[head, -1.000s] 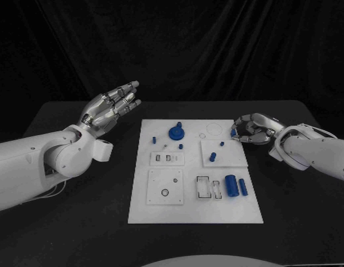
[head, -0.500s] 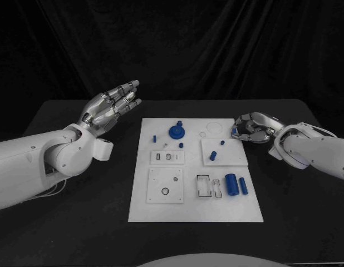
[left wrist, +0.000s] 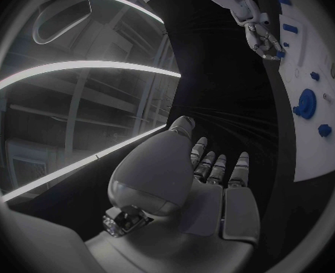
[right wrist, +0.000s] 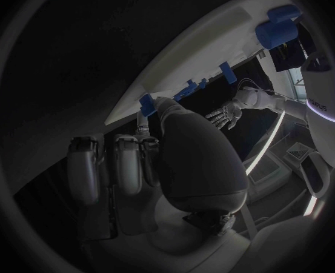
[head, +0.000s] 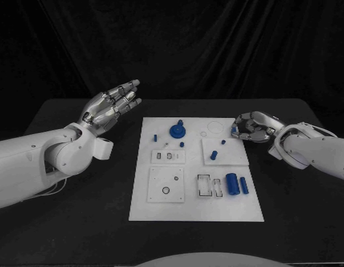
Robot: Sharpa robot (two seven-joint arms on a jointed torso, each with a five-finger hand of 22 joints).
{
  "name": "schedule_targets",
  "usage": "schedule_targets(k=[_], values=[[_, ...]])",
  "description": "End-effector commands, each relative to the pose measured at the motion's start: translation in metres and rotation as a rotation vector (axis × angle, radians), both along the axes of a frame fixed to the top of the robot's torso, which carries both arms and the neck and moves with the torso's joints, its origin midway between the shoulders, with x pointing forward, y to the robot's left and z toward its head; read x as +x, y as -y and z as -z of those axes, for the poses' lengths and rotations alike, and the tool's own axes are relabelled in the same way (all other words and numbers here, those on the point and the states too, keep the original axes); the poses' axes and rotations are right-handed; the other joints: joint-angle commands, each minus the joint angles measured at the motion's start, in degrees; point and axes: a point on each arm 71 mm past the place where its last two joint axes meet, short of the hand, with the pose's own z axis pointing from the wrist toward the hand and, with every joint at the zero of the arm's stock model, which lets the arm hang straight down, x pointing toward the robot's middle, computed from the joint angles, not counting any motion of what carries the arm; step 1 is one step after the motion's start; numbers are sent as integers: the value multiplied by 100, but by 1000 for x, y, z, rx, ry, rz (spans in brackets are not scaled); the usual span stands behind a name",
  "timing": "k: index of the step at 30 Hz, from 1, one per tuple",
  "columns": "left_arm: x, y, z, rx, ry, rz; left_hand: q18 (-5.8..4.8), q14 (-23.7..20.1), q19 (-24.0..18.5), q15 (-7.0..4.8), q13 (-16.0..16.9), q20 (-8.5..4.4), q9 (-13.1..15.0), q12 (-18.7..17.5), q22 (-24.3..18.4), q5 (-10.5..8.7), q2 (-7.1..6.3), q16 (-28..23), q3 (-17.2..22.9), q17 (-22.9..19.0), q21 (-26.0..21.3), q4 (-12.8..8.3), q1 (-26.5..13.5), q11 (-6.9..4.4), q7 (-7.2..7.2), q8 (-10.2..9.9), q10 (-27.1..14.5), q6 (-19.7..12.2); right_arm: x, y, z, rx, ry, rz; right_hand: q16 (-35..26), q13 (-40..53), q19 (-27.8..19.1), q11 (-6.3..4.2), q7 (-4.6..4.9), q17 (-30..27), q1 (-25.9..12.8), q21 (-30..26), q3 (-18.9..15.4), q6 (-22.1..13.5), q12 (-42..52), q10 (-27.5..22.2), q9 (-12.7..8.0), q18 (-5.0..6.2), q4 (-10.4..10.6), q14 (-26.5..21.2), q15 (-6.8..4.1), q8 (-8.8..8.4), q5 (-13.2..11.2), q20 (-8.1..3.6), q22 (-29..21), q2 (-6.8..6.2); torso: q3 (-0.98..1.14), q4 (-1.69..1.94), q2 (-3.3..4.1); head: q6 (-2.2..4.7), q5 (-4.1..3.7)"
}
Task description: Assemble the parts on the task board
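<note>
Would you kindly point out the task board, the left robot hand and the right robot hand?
task board (head: 196, 208), head view, bare near edge.
left robot hand (head: 109, 107), head view, palm.
right robot hand (head: 252, 127), head view, curled fingers.

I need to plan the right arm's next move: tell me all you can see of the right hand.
The right hand is silver, many-fingered, on a white arm. It hovers at the board's far right edge, fingers curled in. A small blue part shows at its fingertips, apparently pinched; the right wrist view shows the same blue piece there.
</note>
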Motion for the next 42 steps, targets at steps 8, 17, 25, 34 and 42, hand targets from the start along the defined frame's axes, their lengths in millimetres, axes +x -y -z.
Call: schedule_targets(k=[8, 17, 25, 34, 42], values=[[0, 2, 0, -10, 1, 12, 101, -2, 2, 34, -8, 33, 2, -33, -2, 33, -2, -21, 34, -9, 6, -11, 71, 11, 21, 3, -37, -12, -4, -15, -28, 40, 128, -27, 21, 1508, 597, -15, -1, 1486, 45, 15, 20, 45, 15, 617, 4, -45, -25, 605, -9, 38, 35, 0, 1509, 13, 2, 0, -2, -17, -8], [1, 5, 1, -9, -2, 17, 100, -2, 1, 31, -7, 32, 3, -33, -3, 33, 1, -21, 49, -9, 5, -16, 68, 7, 17, 3, -38, -11, -12, -55, -54, 103, 140, -123, 12, 1508, 597, 12, 40, 1464, 47, 15, 11, 47, 15, 617, -10, -45, -24, 600, 3, 29, -7, 1, 1509, -19, 1, 0, -2, 6, -24], [1, 7, 1, -10, -3, 22, 100, -2, 1, 31, -7, 32, 3, -33, -3, 33, 1, -21, 49, -9, 5, -16, 68, 7, 17, 3, -38, -11, -21, -106, -55, 127, 63, -244, -3, 1508, 597, 51, 75, 1434, 74, 15, 22, 42, 15, 617, -27, -45, -42, 592, 31, 12, -48, 16, 1509, -20, 1, 0, -2, 6, -24], [2, 10, 2, -11, -4, 29, 100, -2, -1, 29, -8, 29, 2, -34, -4, 33, 1, -21, 58, -9, 4, -18, 64, 1, 12, 3, -40, -13, -29, -154, -46, 64, -23, -359, -23, 1508, 597, 116, 129, 1391, 155, 15, 50, 35, 15, 617, -72, -45, -126, 581, 89, -42, -69, 63, 1509, -29, 4, 11, 2, 10, 0], [2, 11, 3, -11, -8, 34, 100, -2, -2, 29, -9, 28, 3, -35, -5, 33, 2, -21, 62, -9, 2, -19, 63, -1, 11, 3, -46, -11, -33, -178, -37, 12, -45, -412, -34, 1508, 597, 147, 149, 1369, 142, 15, 44, 35, 15, 617, -102, -45, -136, 574, 114, -86, -117, 85, 1509, -35, 0, 20, 3, -5, -2]])
